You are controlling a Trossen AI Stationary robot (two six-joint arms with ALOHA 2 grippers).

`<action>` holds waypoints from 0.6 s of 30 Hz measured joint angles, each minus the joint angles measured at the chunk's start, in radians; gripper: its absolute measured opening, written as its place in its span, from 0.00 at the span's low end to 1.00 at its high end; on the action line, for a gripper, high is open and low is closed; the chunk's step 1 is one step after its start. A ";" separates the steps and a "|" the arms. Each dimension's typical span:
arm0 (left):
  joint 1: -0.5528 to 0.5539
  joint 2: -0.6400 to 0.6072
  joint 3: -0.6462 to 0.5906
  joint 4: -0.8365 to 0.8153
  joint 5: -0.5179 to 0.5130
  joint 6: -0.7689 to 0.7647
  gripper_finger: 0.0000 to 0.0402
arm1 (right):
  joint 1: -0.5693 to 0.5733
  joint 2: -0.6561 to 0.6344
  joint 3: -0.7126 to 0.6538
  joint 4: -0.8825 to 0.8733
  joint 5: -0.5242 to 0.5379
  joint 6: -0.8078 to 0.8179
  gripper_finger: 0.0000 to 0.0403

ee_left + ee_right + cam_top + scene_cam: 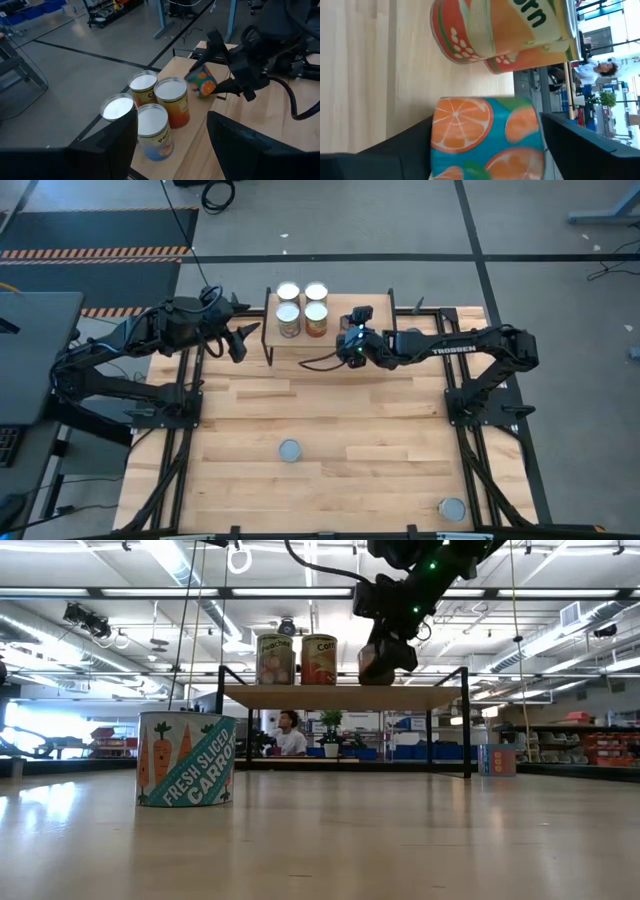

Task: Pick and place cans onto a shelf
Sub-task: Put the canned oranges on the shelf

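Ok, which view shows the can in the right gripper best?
Right wrist view: the held can fills it, orange-slice label clear. Left wrist view shows it small; the high view hides it under the right gripper; the low view shows it dark.

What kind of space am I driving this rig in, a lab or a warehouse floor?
Most likely a large open workshop or robotics lab: the low view shows a high ceiling with strip lights, storage shelving with bins and a person seated far behind the table.

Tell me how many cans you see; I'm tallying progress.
8: four stand on the shelf, points; one in the right gripper; three on the table and. Others may be hidden.
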 joint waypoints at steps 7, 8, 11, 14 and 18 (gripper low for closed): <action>0.000 0.000 0.000 0.000 0.000 0.000 0.60 | 0.034 -0.011 0.040 -0.028 0.000 0.060 0.91; 0.000 0.000 0.000 -0.001 0.000 0.000 0.60 | 0.036 -0.011 0.053 -0.038 -0.001 0.071 0.91; 0.000 0.000 0.000 -0.001 0.000 0.000 0.60 | 0.034 -0.011 0.089 -0.034 -0.022 0.087 0.90; 0.000 0.000 0.000 -0.002 0.000 0.000 0.60 | 0.025 -0.011 0.118 -0.040 -0.045 0.087 0.90; 0.000 0.000 0.000 -0.027 0.000 -0.001 0.60 | 0.024 -0.025 0.169 -0.079 -0.061 0.094 0.90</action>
